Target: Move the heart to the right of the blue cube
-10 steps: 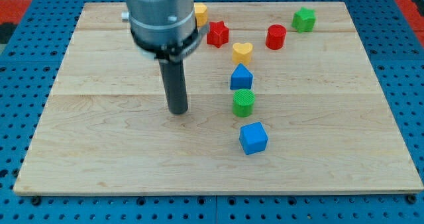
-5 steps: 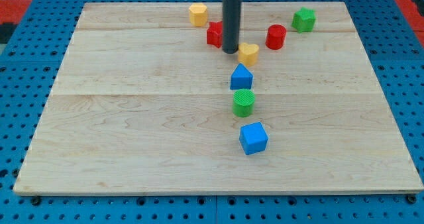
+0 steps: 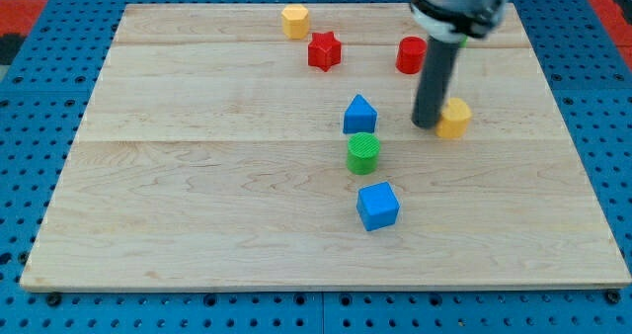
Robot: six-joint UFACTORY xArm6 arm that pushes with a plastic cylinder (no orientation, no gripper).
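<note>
The yellow heart (image 3: pixel 454 119) lies on the wooden board (image 3: pixel 197 176), right of centre. My tip (image 3: pixel 427 124) stands against the heart's left side. The blue cube (image 3: pixel 377 206) sits lower on the board, below and to the left of the heart. The rod and the arm's housing (image 3: pixel 460 3) come down from the view's top and hide the green block that stood at the upper right.
A blue triangular block (image 3: pixel 359 114) and a green cylinder (image 3: pixel 363 152) stand in a column above the blue cube. A red star (image 3: pixel 324 50), a red cylinder (image 3: pixel 410 54) and a yellow hexagonal block (image 3: pixel 294 21) lie near the board's top edge.
My tip swept from the board's left-centre up to the heart's left, then pushed it right and down. The heart now lies right of the blue triangular block.
</note>
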